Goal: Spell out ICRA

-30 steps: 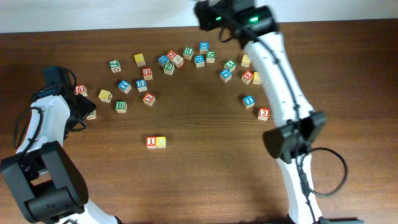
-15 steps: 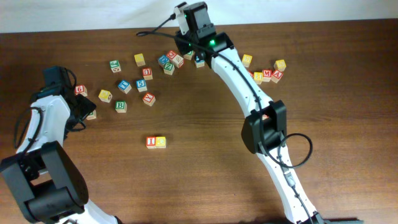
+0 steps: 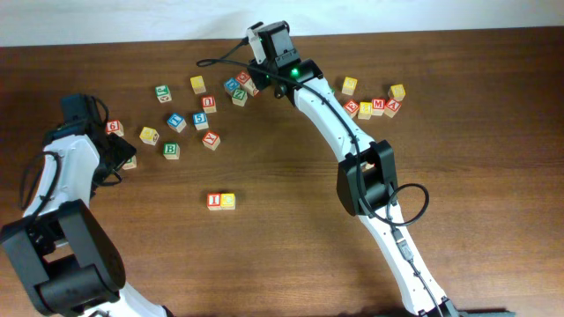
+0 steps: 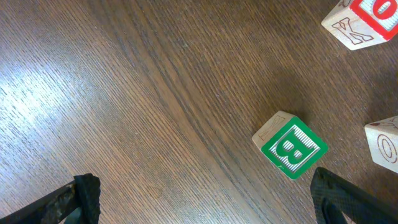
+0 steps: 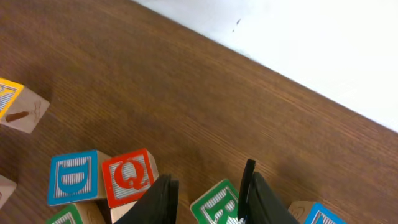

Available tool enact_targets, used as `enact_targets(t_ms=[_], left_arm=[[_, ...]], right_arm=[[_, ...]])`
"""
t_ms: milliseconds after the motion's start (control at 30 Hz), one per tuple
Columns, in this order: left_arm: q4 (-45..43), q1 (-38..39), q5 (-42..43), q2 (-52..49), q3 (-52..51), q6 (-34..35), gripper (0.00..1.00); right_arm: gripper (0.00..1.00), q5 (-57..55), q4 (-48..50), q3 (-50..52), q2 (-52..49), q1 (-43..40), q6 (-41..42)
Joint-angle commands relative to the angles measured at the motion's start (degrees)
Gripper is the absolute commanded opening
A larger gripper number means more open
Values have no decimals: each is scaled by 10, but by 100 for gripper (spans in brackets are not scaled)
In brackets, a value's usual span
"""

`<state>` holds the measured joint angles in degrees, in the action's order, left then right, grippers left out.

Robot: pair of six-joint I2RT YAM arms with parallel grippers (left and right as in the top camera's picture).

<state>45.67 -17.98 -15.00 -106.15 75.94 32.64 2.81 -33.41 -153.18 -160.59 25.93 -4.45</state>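
The I block [image 3: 214, 201] and C block [image 3: 228, 201] sit side by side in the middle of the table. My right gripper [image 3: 269, 77] is at the far cluster of blocks. In the right wrist view its open fingers [image 5: 208, 199] straddle a green R block [image 5: 217, 204]; the right finger is above it and a gap shows on the left. A red Q block [image 5: 129, 176] lies just left of the fingers. My left gripper [image 3: 122, 158] is wide open and empty [image 4: 211, 205] at the table's left, near a green B block [image 4: 290, 144].
Loose letter blocks lie left of centre, such as the yellow block [image 3: 198, 84] and the green B block [image 3: 171, 151]. A second group sits at the far right [image 3: 377, 106]. The right arm's links span from the far cluster to the front [image 3: 366, 180].
The right arm has swung left from the right-hand blocks to the far cluster and come down over the green R block. The left arm has not moved.
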Motion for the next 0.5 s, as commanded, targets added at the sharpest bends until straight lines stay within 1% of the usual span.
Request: enact_targets(t_ms=[0,33,67,133,167,233,300,467], left_arm=[[0,-1,-2,13,-2,1,99],[0,-1,-2,13,-2,2,99],[0,-1,-2,13,-2,2,99],[0,-1,-2,13,-2,1,100],[0,-1,-2,13,-2,1,99],[0,-1,-2,13,-2,1,99],[0,-1,-2,13,-2,1,99],[0,-1,-2,13,-2,2,99]], right_arm=[[34,-3,-20,3,-19,0,4],[42,-3,-22,3,-19,0,4],[46,-3,-22,3,-19,0,4],[47,-3,-18,3,-19,-1,4],[51,-3,-16,3,-19,-2,4],[52,-8,-10,5,-23,-2,4],[58,-7,-2,6,-30,-2,4],[70,-8,7,8,-42,-2,4]])
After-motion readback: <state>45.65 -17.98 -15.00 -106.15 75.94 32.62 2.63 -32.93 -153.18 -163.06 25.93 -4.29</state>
